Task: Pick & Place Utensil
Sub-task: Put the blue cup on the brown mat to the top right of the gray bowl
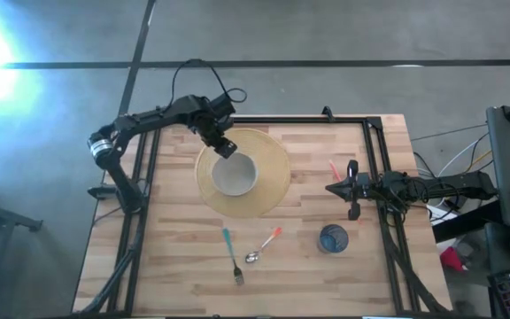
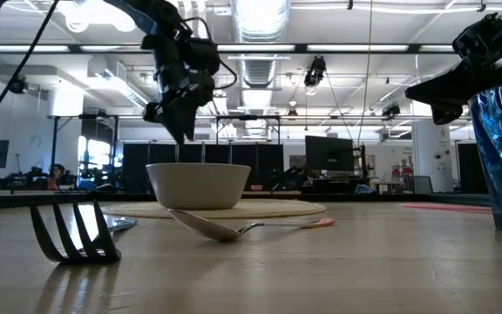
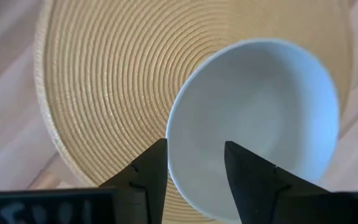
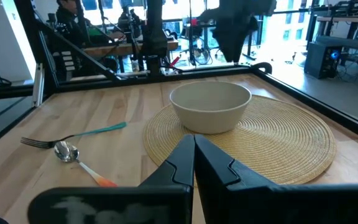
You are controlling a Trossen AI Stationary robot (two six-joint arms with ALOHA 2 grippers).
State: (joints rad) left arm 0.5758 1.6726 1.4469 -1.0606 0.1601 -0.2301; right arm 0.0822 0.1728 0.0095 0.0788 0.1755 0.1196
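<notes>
A white bowl (image 1: 235,175) stands in the middle of a round woven placemat (image 1: 268,190). My left gripper (image 1: 226,151) hovers open over the bowl's far-left rim (image 3: 179,118), pointing down and holding nothing. In the low view it (image 2: 179,131) hangs clear above the bowl (image 2: 199,185). A teal-handled fork (image 1: 231,255) and a spoon with an orange handle (image 1: 262,246) lie flat on the table near the near edge. My right gripper (image 1: 329,188) waits shut, right of the placemat, pointing toward the table's left; its fingers (image 4: 194,146) are empty.
A blue glass (image 1: 333,238) stands right of the spoon, close to the near edge. A thin pink stick (image 1: 334,169) lies just beyond my right gripper. A black frame (image 1: 374,168) borders the table's far and right sides. People and equipment show beyond the table.
</notes>
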